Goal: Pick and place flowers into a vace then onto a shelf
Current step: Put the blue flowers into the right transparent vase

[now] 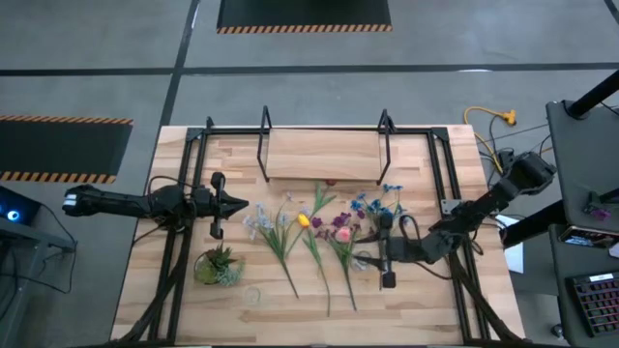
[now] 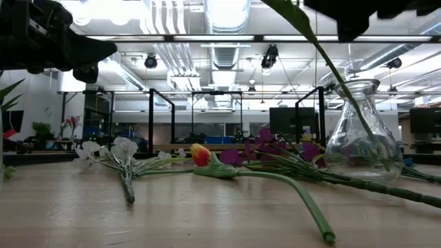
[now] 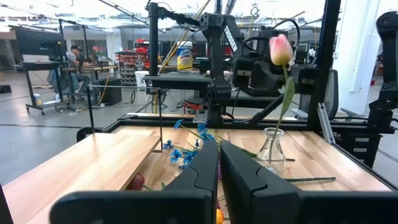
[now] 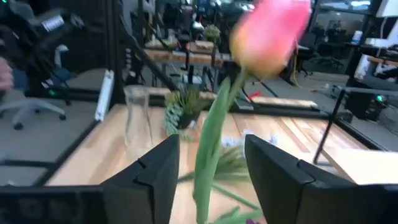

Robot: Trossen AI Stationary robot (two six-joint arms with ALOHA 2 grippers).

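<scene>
A pink tulip (image 3: 281, 48) stands with its stem (image 2: 344, 89) in the clear glass vase (image 2: 362, 131), leaning on the rim. The vase (image 1: 363, 261) sits on the table right of centre. My right gripper (image 4: 211, 180) is open at the level of the upper stem (image 4: 211, 143), one finger on each side, with a gap to both. More flowers (image 1: 309, 232) lie flat on the table in front of the shelf (image 1: 324, 155). My left gripper (image 3: 217, 165) is shut and holds nothing, hovering at the table's left (image 1: 240, 205).
A squat green potted plant (image 1: 218, 266) sits near the front left, with another clear glass vessel (image 1: 253, 295) beside it. A black metal frame (image 1: 440, 184) runs around the tabletop. The near middle of the table is bare wood.
</scene>
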